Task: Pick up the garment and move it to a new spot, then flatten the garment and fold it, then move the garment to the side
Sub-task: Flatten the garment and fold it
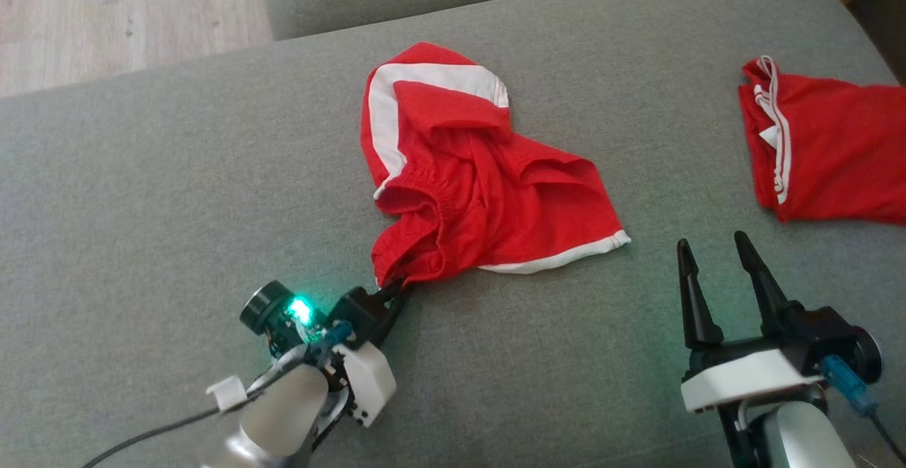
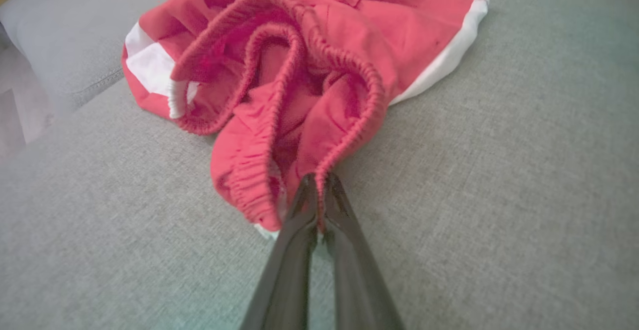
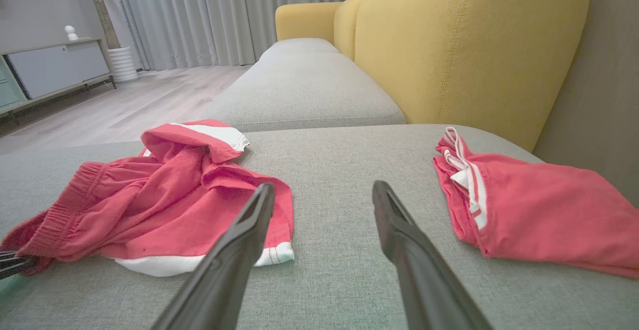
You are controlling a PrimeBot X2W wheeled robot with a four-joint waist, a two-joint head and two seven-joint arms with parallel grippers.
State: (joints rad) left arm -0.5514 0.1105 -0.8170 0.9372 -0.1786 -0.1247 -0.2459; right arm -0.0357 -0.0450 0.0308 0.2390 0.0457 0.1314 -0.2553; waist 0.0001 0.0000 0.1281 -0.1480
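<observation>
My left jaws are pinching the waistband of the red garment on the grey sofa; my right jaws are hovering spread, gripping nothing.

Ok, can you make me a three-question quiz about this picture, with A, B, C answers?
1. Where does the left gripper pinch the shorts?
A the elastic waistband
B a white hem
C the middle

2. How many red garments lie on the sofa?
A one
B two
C three

3. How is the right gripper?
A shut on cloth
B open, holding nothing
C shut, empty

Answers:
1 A, it is closed on the gathered band.
2 B, the shorts and a second garment at the right.
3 B, its jaws stand apart over bare sofa.
</observation>
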